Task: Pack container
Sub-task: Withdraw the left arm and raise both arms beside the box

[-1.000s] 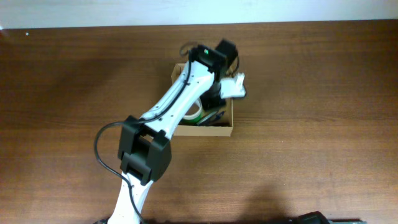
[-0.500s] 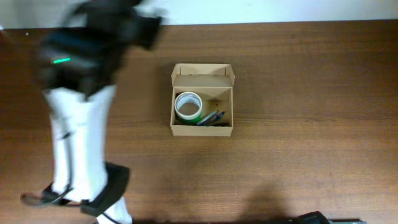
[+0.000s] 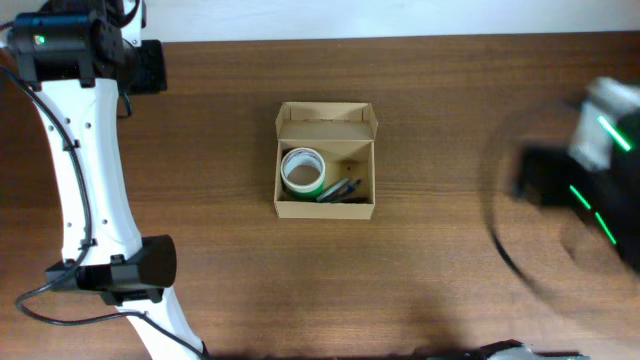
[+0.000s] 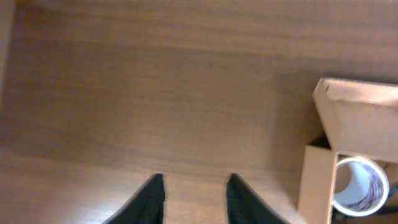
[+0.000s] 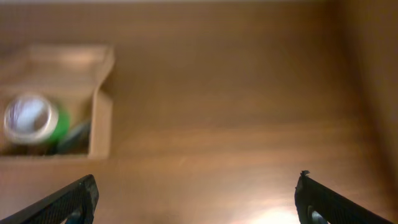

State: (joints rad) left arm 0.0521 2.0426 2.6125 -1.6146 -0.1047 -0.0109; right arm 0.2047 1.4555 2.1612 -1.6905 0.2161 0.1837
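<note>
The container (image 3: 325, 205) is a small tan cardboard box at the table's middle, with its flap lid standing open at the far side. Inside lie a tape roll (image 3: 302, 171) with a green side and some pens (image 3: 342, 189). My left gripper (image 4: 194, 200) is open and empty over bare table, well to the left of the box (image 4: 317, 180); overhead it shows at the far left back (image 3: 150, 68). My right gripper (image 5: 199, 199) is wide open and empty, right of the box (image 5: 99, 118). Overhead the right arm (image 3: 575, 195) is a blur.
The brown wooden table (image 3: 470, 100) ends at a pale wall along the back edge. The left arm's white links (image 3: 95, 200) run down the left side of the table.
My left arm has swung from over the box to the far left back corner, uncovering the box. My right arm has come into view at the right, moving fast.
</note>
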